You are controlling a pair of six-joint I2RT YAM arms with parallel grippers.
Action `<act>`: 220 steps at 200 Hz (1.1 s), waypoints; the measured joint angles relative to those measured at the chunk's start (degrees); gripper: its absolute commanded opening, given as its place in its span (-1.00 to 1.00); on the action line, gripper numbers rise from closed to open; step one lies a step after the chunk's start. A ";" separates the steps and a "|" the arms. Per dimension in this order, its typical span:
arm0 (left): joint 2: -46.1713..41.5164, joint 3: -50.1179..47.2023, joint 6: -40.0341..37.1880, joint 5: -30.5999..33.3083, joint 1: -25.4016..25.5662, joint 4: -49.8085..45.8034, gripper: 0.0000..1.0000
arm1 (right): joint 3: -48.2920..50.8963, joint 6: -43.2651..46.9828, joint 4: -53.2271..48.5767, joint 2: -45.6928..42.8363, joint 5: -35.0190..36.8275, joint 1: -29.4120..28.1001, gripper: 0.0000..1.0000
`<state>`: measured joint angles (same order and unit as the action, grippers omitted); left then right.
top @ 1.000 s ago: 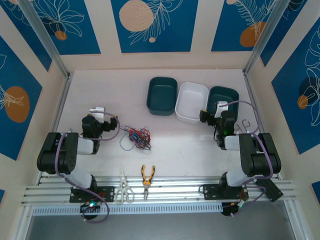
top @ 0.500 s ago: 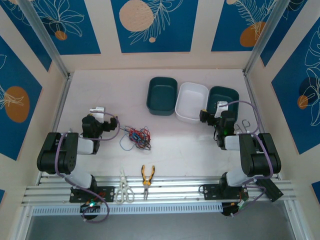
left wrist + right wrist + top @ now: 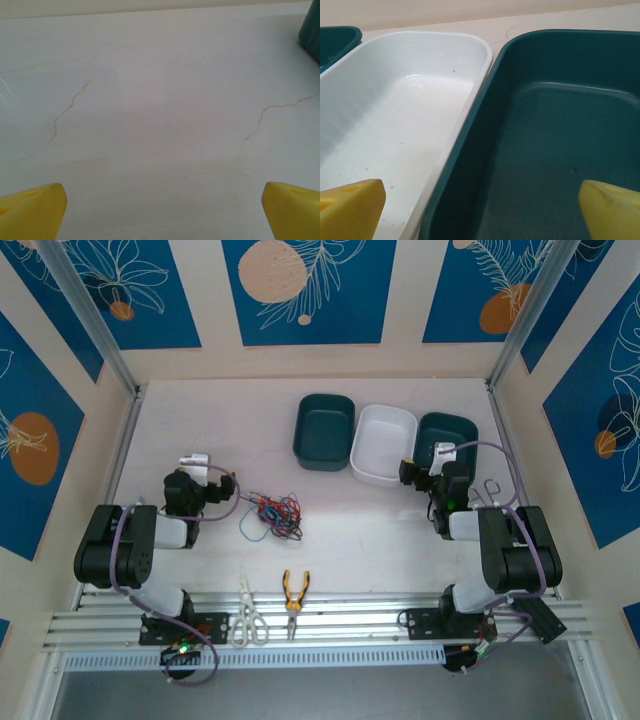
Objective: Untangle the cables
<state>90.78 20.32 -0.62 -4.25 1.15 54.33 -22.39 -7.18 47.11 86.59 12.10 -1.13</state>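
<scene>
The cables, thin red, blue and black wires, lie in a small tangle on the white table, left of centre. My left gripper rests near the left side, a short way left of the tangle and apart from it. In the left wrist view its yellow fingertips stand wide apart over bare table, so the left gripper is open. My right gripper sits by the right-hand bins. In the right wrist view the right gripper is open, its yellow fingertips spread with nothing between them.
Three bins stand at the back: a dark green bin, a white bin and another dark green bin. White-handled scissors and orange pliers lie at the near edge on the rails.
</scene>
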 measured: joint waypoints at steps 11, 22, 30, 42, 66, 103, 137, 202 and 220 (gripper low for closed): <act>0.00 0.00 0.00 -0.15 0.00 0.00 1.00 | 0.00 0.00 0.00 0.02 0.00 0.00 0.98; 0.00 0.00 0.00 -0.17 0.00 0.00 1.00 | 0.00 0.00 0.00 0.02 -0.02 0.00 0.98; 0.00 0.00 0.00 -0.15 0.00 0.00 1.00 | 0.00 0.00 0.00 0.02 -0.02 0.00 0.98; -0.39 0.00 0.04 0.07 0.00 -0.13 1.00 | 0.00 0.00 -0.02 0.00 0.00 0.00 0.98; -4.22 -0.04 0.07 1.33 0.00 -1.77 1.00 | -0.15 -0.02 -0.61 -0.13 0.02 0.02 0.98; -13.40 0.00 0.31 3.30 0.00 -7.30 1.00 | -2.69 -0.83 -7.48 -2.75 1.22 0.07 0.98; -22.53 0.22 4.72 5.29 0.00 -14.21 1.00 | -3.69 -1.11 -13.44 -9.79 3.15 0.00 0.98; -33.16 8.98 21.33 5.73 0.26 -38.40 1.00 | -15.15 -5.49 -38.10 -25.00 10.38 -6.03 0.98; -34.67 9.66 25.18 5.33 1.68 -44.70 1.00 | -19.50 -8.68 -45.42 -26.21 11.74 -9.22 0.98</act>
<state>56.12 29.98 24.56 1.08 2.83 9.63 -41.89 -15.86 1.69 60.38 23.83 -10.35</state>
